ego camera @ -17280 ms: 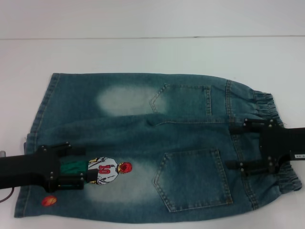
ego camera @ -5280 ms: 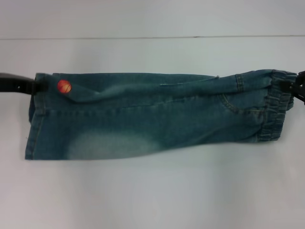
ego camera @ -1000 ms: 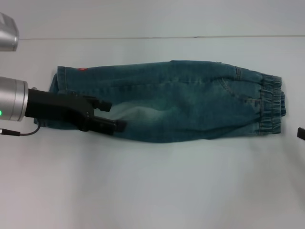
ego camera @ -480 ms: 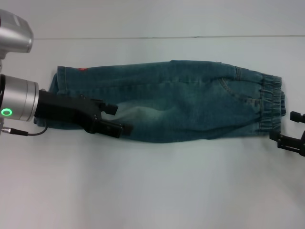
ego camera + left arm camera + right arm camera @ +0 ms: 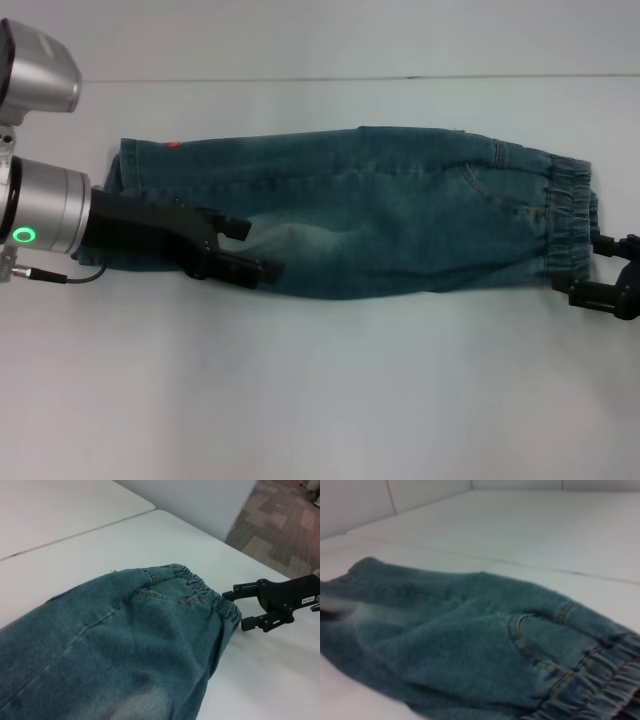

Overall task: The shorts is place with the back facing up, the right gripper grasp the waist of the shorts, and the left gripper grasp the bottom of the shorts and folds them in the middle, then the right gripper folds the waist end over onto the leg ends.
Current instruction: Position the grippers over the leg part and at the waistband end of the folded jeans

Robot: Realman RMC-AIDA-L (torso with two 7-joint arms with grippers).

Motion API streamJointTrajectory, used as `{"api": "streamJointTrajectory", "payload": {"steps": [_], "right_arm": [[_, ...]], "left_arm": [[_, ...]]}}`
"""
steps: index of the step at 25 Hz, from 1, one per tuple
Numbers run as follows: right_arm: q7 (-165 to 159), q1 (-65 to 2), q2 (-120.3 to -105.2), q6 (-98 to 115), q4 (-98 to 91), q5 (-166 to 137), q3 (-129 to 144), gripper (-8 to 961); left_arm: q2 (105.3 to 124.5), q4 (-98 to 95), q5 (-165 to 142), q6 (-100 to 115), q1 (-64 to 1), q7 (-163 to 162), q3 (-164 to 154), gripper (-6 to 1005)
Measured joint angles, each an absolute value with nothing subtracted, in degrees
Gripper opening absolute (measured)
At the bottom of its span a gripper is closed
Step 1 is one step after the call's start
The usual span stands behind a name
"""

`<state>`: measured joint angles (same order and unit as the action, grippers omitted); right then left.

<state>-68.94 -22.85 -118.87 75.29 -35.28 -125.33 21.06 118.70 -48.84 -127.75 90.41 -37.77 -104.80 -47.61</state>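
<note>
The denim shorts [image 5: 400,220] lie folded lengthwise across the white table [image 5: 320,400], with the elastic waist [image 5: 570,225] on the right and the leg ends [image 5: 135,190] on the left. My left gripper [image 5: 262,250] hangs open over the near edge of the leg half, holding nothing. At the near corner of the waist my right gripper [image 5: 582,266] stands open, its fingers just beside the elastic. In the left wrist view the shorts [image 5: 125,645] fill the foreground, and the right gripper [image 5: 241,610] shows open next to the waist [image 5: 200,587]. The right wrist view shows the shorts [image 5: 460,645] and the waist [image 5: 600,690] up close.
A seam line [image 5: 320,78] runs across the table behind the shorts. Bare table surface extends in front of the shorts. In the left wrist view the table's edge [image 5: 240,550] drops to a patterned floor [image 5: 280,520].
My right gripper has come in from the right edge up to the waist corner. The left gripper has slid a little rightward along the near edge of the shorts. The shorts have been folded lengthwise.
</note>
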Motion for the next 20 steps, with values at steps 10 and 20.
{"api": "streamJointTrajectory", "payload": {"steps": [10, 20], "right_arm": [[-71.2, -24.6, -118.75, 74.2, -35.5, -128.1, 25.3, 904], [-68.5, -24.3, -119.43, 75.9, -37.7, -127.6, 25.1, 895]], "left_arm": [[118.86, -48.9, -127.7, 89.5, -38.2, -104.8, -48.0, 902], [119.66, -48.9, -127.7, 88.8, -37.7, -103.9, -48.0, 902]]}}
